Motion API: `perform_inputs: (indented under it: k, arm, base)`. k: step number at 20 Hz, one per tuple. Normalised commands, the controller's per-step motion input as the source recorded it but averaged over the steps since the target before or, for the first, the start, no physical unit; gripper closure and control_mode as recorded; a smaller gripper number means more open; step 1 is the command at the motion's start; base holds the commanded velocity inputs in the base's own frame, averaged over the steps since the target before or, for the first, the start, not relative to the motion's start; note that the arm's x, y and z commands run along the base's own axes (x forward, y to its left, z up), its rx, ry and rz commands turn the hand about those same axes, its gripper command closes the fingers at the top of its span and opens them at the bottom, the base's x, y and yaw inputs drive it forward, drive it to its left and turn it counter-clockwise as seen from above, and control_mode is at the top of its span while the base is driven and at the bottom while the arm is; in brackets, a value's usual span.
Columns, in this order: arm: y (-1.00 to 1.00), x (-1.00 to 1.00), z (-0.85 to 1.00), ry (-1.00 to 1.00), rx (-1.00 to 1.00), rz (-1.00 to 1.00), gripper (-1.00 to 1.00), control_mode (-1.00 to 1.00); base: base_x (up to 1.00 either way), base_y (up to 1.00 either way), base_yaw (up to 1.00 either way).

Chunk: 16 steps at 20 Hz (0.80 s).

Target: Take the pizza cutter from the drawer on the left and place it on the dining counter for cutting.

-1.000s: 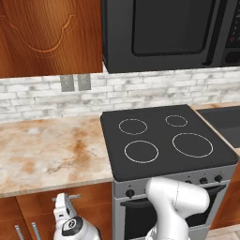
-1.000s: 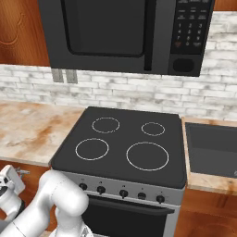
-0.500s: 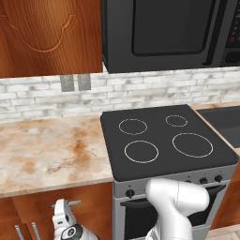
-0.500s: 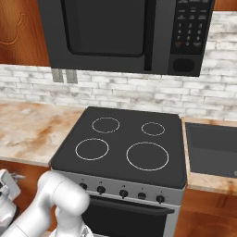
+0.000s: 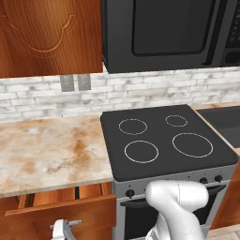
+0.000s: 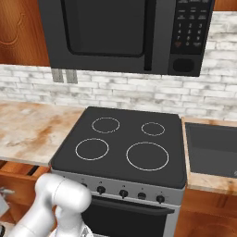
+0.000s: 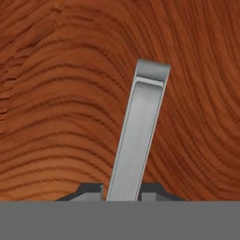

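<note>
Gripper pinches the silver bar handle on the drawer; drawer's inside mostly hidden beneath worktop.

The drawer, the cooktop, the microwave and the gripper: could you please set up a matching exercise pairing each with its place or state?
Things:
1. drawer
2. cooktop
3. microwave
4. gripper

Places or states:
A. mounted above the burners
B. pulled partly open under the marble worktop
C. tips either side of the silver bar handle
D. black, four ring burners

Pairs: 1-B, 2-D, 3-A, 4-C
</note>
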Motion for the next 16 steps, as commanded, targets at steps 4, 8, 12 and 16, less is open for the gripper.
perform_inputs:
  k: [4,8,12,16]
  arm:
    - [0.06,-0.93,-0.14,0.03,0.02,-0.02,1.0,-1.0]
    - [0.04,-0.99,-0.19,0.0,0.03,-0.02,1.0,-1.0]
    - [0.04,-0.99,-0.19,0.0,0.02,-0.02,1.0,-1.0]
    - [0.05,-0.97,-0.19,0.0,0.02,-0.01,1.0,-1.0]
  base:
    - [0.0,0.0,0.0]
    - [0.0,0.0,0.0]
    - [0.0,0.0,0.0]
    - [0.0,0.0,0.0]
